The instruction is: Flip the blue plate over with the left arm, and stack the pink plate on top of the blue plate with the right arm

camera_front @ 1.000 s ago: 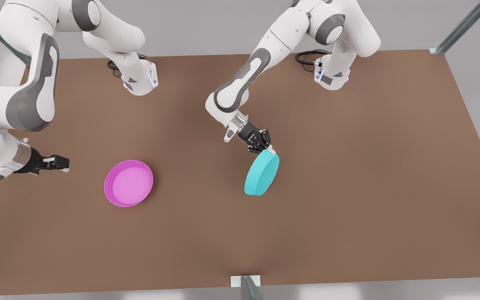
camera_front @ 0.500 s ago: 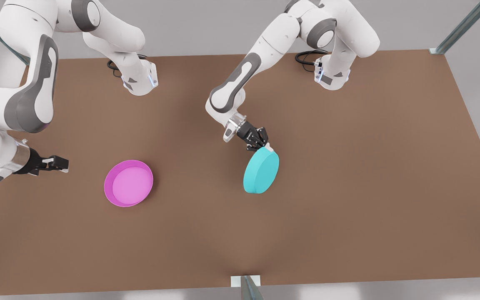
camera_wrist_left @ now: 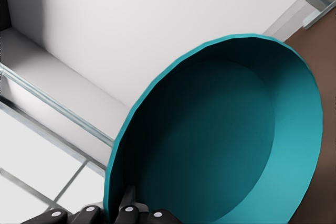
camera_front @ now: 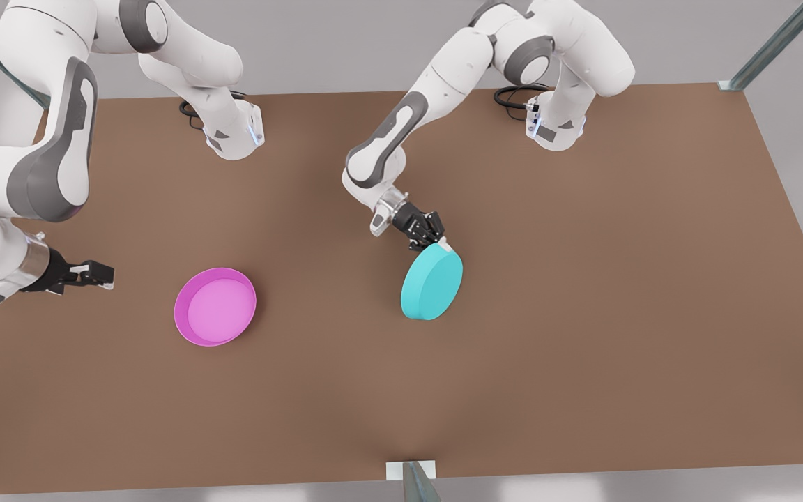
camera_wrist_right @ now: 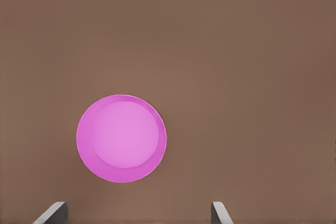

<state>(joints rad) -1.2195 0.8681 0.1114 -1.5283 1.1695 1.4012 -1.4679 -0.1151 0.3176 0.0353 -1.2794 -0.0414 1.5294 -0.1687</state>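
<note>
Count: 2 plates, one blue plate (camera_front: 432, 283) and one pink plate (camera_front: 215, 307); 2 arms, each with one two-finger tool, left tool (camera_front: 432, 240) and right tool (camera_front: 98, 272); 1 brown desk (camera_front: 583, 314)

Blue plate (camera_front: 432, 284) is showing its solid underside to front cam; hollow side is facing away there. Left gripper (camera_front: 441, 242) is covering part of rim at top edge, so contact pt isn't resolving clearly. In left wrist view, blue plate (camera_wrist_left: 226, 140) is running off frame bottom, and left gripper fingers (camera_wrist_left: 126, 214) are being cropped by same edge. In right wrist view, right gripper fingertips (camera_wrist_right: 52, 212) are being clipped to 2 grey tips at frame edge. Right arm (camera_front: 18, 174) is running off front view's left edge.
</note>
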